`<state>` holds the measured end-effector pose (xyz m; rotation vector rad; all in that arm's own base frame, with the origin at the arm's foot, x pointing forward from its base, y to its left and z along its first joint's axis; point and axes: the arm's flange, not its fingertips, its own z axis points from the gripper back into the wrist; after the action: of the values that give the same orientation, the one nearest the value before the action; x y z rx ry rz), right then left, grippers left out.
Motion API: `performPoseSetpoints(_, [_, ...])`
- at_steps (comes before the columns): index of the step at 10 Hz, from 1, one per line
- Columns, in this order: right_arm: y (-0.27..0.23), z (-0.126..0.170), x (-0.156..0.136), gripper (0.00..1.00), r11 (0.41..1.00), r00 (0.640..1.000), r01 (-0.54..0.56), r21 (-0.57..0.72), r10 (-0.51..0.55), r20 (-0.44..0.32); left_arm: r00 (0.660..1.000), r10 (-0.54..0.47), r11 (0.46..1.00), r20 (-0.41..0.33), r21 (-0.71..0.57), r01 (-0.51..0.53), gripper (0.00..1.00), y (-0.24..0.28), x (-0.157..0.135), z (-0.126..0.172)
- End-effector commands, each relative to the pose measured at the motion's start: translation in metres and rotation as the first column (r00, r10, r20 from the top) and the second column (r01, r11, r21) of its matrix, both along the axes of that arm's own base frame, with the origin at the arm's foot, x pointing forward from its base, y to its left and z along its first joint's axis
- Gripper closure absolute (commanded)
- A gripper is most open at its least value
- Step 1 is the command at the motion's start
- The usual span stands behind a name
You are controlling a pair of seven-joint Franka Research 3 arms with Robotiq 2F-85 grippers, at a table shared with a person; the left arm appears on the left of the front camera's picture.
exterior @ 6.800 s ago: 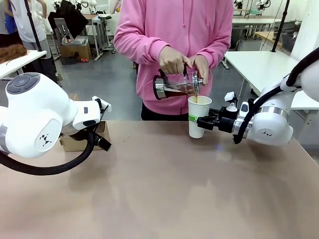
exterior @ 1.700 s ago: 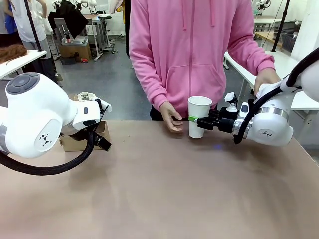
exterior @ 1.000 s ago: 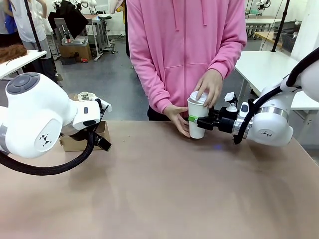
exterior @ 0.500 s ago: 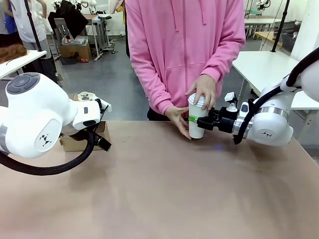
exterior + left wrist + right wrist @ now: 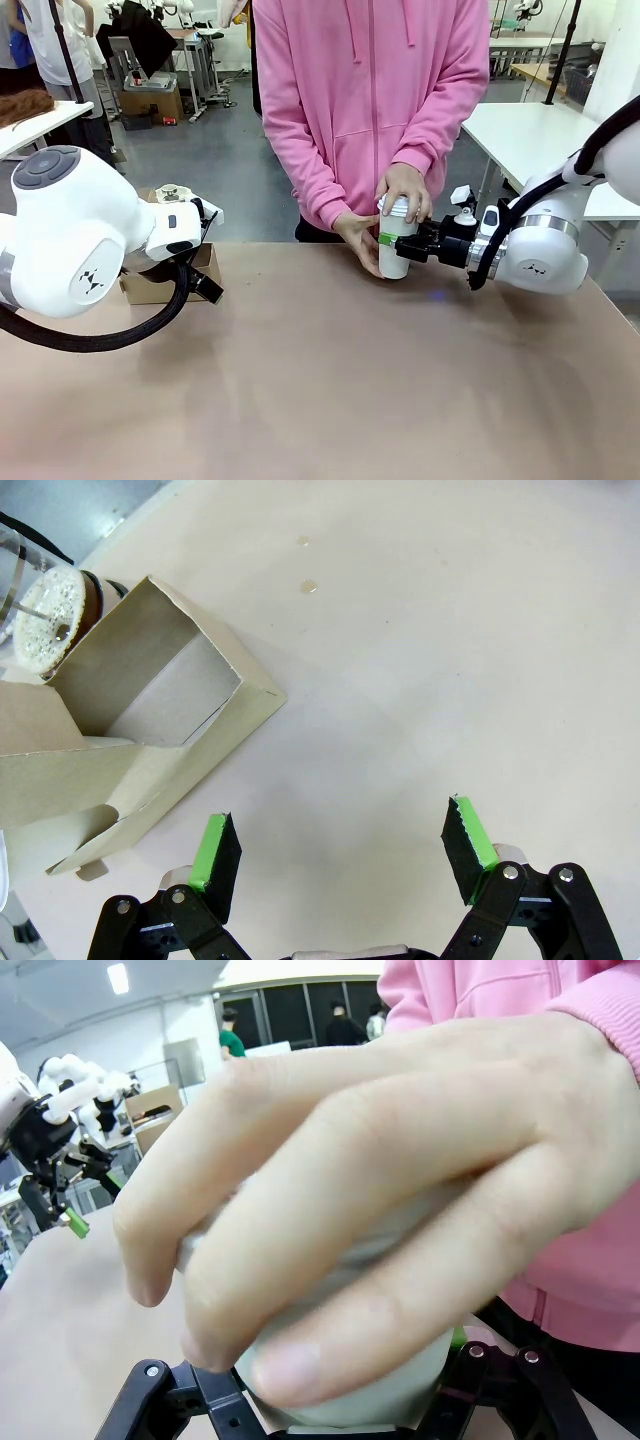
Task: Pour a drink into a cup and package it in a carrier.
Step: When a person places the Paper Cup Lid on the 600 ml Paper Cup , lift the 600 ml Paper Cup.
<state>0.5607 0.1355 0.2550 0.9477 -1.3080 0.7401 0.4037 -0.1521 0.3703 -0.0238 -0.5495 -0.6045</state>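
Right gripper [image 5: 396, 241] clamped on tall white paper cup [image 5: 392, 262], far side of worktop [image 5: 320, 380].
Person's hand [image 5: 404, 190] rests on white plastic lid [image 5: 399, 209] atop it; left gripper [image 5: 340, 845] fingers apart.

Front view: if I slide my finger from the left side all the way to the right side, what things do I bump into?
left arm → person's lower hand → cup → right arm
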Motion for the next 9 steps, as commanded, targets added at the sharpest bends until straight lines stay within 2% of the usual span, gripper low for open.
performPoseSetpoints(1, [0.0029,0.0062,-0.002,0.2,1.0,1.0,0.008,0.013,-0.008,0.003,1.0,0.0,1.0,0.0,-0.002,0.0,0.0,0.0001,-0.0002,0.0002])
performPoseSetpoints(9, [0.0029,0.0062,-0.002,0.2,1.0,1.0,0.008,0.013,-0.008,0.003,1.0,0.0,1.0,0.0,-0.002,0.0,0.0,0.0001,-0.0002,0.0002])
